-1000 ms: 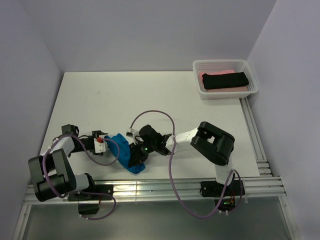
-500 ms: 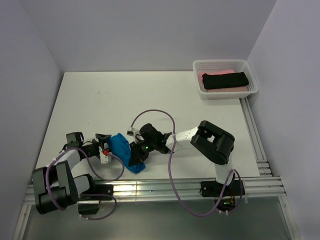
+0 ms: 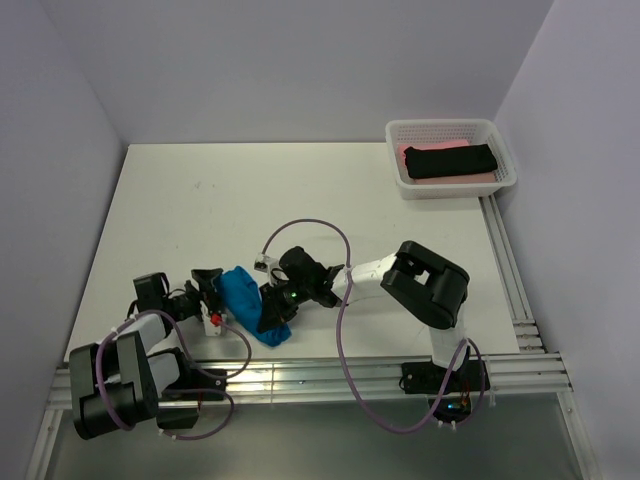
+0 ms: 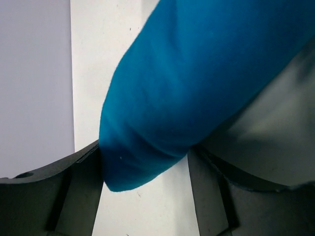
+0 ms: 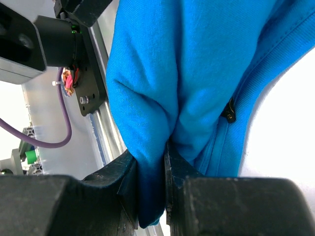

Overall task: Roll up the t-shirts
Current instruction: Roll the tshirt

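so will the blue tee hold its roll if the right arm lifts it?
Likely floppy: the blue t-shirt creases in soft folds where the right gripper pinches it. Probably light, thin knit cloth. The roll may sag or unfurl; nothing visible binds it.

Blue t-shirt [image 3: 243, 293] on white table [image 3: 250, 200]

Pink t-shirt [image 3: 416, 151] mostly beneath black t-shirt [image 3: 450, 161]

Blue t-shirt [image 3: 241, 290] lies bunched on the table [image 3: 200, 200]; folded black t-shirt [image 3: 450, 160] rests atop pink t-shirt [image 3: 412, 152].
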`<state>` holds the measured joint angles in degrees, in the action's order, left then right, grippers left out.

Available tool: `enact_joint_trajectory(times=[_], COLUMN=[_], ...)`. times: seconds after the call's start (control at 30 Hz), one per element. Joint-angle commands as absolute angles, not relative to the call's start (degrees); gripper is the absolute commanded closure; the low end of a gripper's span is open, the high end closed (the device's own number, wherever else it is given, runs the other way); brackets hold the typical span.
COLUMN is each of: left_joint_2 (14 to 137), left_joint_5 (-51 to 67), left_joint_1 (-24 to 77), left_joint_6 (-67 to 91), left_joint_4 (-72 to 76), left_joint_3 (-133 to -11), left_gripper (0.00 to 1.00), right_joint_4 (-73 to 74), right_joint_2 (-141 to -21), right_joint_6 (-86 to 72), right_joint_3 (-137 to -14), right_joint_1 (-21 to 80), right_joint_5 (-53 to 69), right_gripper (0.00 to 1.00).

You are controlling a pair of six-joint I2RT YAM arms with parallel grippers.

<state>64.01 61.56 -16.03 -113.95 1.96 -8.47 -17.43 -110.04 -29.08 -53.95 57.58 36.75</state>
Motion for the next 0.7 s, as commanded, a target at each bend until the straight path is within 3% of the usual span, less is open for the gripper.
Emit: enact_joint_trajectory(times=[0.0,0.33,0.53,0.63,0.67], left_joint_2=[62.8,62.3,62.5,62.2,62.3], left_joint_5=[62.1,60.7,58.9,57.0,56.6], left_joint_1=[-15.7,-13.5,-10.0,-8.1,-7.6], left_joint_6=[-149.0,-149.1,-149.1,-149.1,-149.1], left_joint_4=[8.0,14.5,17.2,15.3,14.9], left_joint_3=[-5.8,-1.4,-0.1,-0.3,-0.6], left_gripper=[0.32,0.34,0.44,0.67,0.86], right_joint_4=[-11.6,-11.9,-11.3,-10.7,-10.5], right_joint_2=[-113.1,-113.4,-113.6,-113.5,-113.4], right_joint_6=[-26.2,-26.5,-26.5,-26.4,-26.4], right_joint_3=[-52.6,-52.3,-52.8,-52.8,-52.7], right_joint_1=[55.5,55.5,55.5,55.5,55.5], right_joint_5=[29.0,29.5,29.6,29.4,29.4], right_gripper=[1.0,1.0,1.0,1.0,1.0])
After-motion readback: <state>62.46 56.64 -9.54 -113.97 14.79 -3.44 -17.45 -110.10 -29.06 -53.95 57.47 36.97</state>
